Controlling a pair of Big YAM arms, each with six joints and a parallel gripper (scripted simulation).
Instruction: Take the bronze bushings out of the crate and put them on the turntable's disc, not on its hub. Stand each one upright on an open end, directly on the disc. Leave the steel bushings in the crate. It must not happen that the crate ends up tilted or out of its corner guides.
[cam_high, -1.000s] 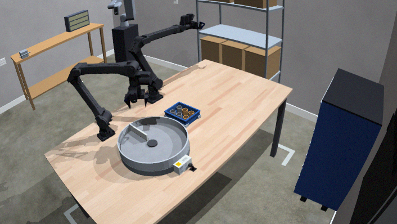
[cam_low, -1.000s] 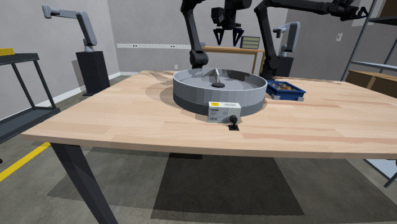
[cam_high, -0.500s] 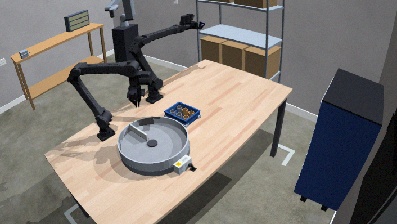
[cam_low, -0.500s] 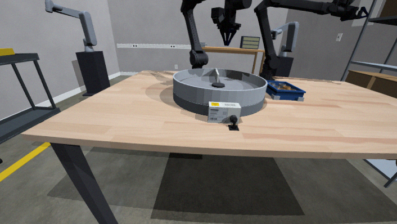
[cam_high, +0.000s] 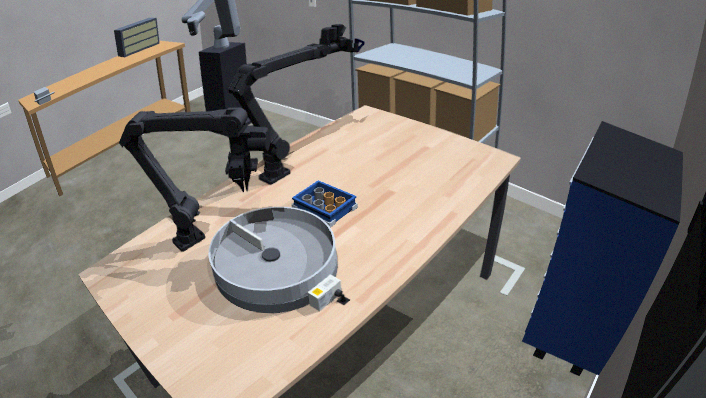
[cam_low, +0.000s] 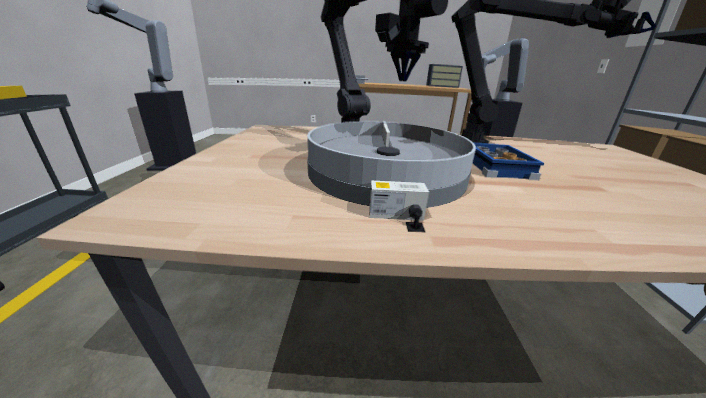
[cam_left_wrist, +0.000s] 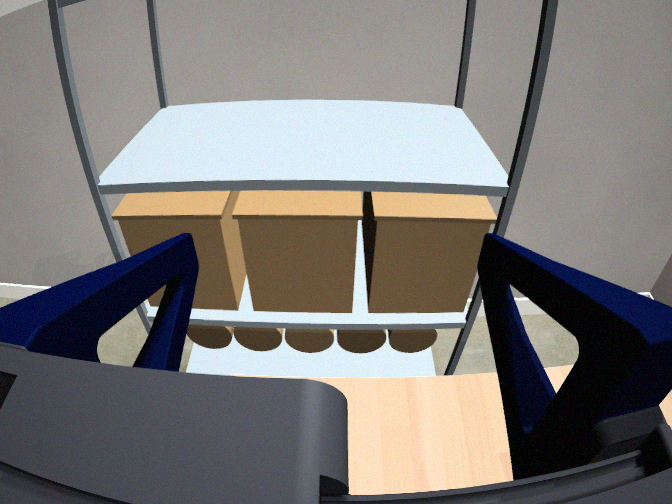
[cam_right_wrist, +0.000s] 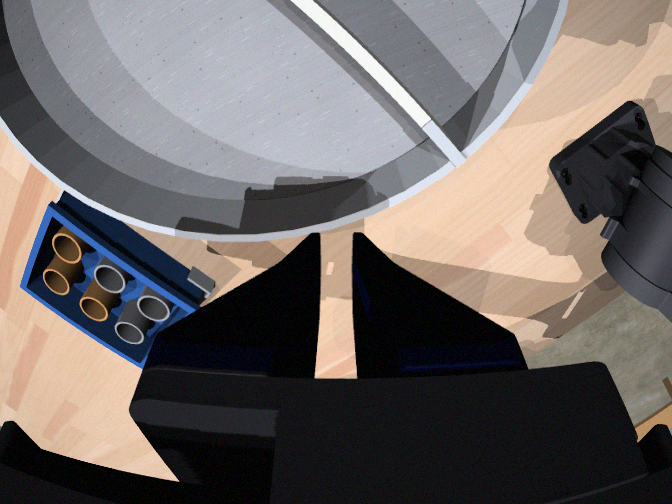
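Picking remains pending: the left pincer (cam_high: 359, 45) (cam_low: 648, 21) (cam_left_wrist: 338, 249) is spread, and the right pincer (cam_high: 245, 190) (cam_low: 403, 79) (cam_right_wrist: 336, 249), empty and nearly pressed together, should next align above the bronze bushings (cam_high: 329, 198) (cam_low: 510, 156) (cam_right_wrist: 104, 293) inside the crate (cam_high: 312, 212) (cam_low: 515, 170) (cam_right_wrist: 124, 238).

This looks like a workshop or robotics lab: a wood-topped desk (cam_high: 400, 210) (cam_low: 250, 200), a metal shelf rack (cam_high: 475, 60) (cam_left_wrist: 303, 186) with brown boxes (cam_high: 462, 112) (cam_left_wrist: 301, 260), a grey robot arm (cam_high: 227, 17) (cam_low: 159, 52) on a pedestal (cam_high: 212, 77) (cam_low: 165, 125), and bare, speckled flooring (yellow-striped (cam_low: 45, 287), too).

bronze bushings (cam_high: 328, 199) (cam_right_wrist: 94, 307), upright in blue crate (cam_high: 330, 216) (cam_right_wrist: 81, 327)
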